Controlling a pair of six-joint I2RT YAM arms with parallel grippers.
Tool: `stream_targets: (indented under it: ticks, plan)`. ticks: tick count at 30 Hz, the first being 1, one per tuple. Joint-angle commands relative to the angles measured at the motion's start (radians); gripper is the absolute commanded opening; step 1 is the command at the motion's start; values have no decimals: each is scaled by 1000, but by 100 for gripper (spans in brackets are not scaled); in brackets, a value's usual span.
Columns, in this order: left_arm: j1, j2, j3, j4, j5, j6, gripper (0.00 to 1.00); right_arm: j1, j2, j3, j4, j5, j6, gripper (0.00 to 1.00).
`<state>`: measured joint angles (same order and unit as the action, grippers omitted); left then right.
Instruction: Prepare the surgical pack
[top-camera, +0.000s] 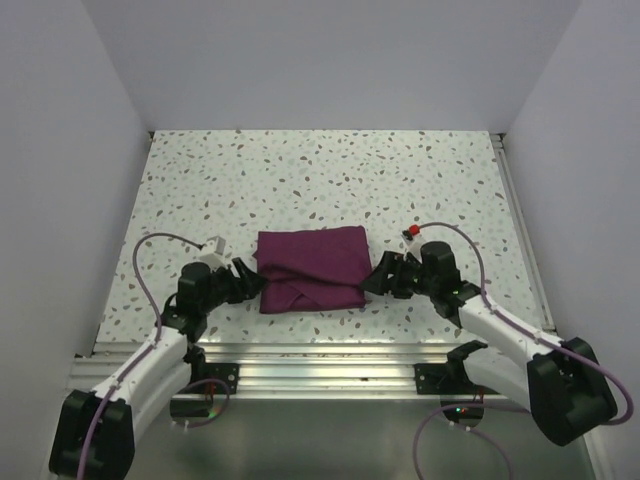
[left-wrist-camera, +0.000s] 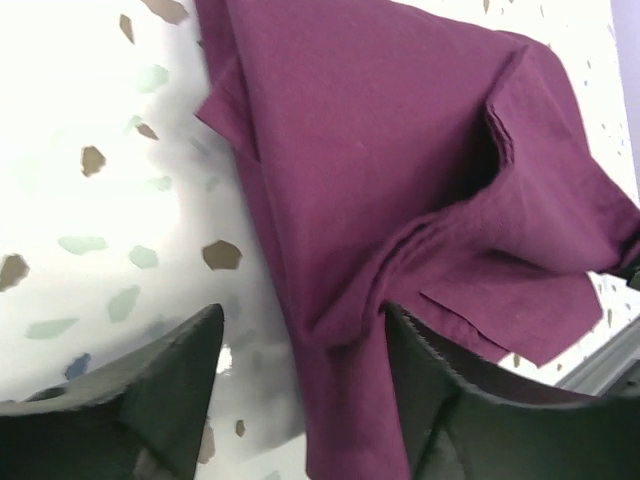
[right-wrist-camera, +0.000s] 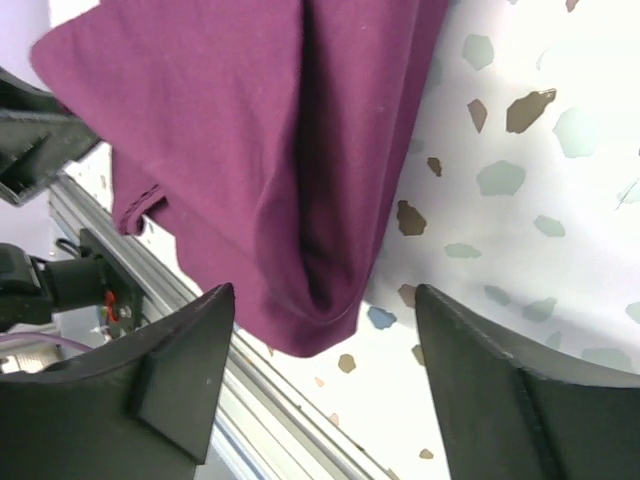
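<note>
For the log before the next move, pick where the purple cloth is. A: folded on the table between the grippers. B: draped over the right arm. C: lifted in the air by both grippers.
A: the cloth lies folded on the table, with the left gripper and right gripper open at its two sides.

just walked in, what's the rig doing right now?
Both arms are working a folded purple cloth lying on the speckled table, close to the arm bases. The left gripper sits at the cloth's left edge and the right gripper at its right edge. Both are open, with a fold of fabric between the fingers and nothing clamped. The cloth is a compact, slightly rumpled bundle. Nothing else of the pack is in view.
</note>
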<state>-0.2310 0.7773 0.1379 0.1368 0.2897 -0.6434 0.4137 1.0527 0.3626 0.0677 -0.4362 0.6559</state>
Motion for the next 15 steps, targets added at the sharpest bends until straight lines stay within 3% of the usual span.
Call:
stream_targets:
  ticks: [1, 5, 9, 12, 15]
  plan:
    - [-36, -73, -38, -28, 14, -39, 71, 13, -62, -13, 7, 16, 50, 78]
    - [-53, -102, -64, 9, 23, -85, 72, 36, -50, 2, -8, 30, 48, 77]
    - [-63, -32, -58, 41, 37, -90, 67, 82, 10, 4, 30, 36, 53, 70]
    - [-68, 19, -69, 87, 40, -99, 60, 105, 59, -2, 69, 50, 66, 66]
    - [-73, 69, -95, 156, 55, -114, 46, 120, 102, -5, 112, 50, 76, 59]
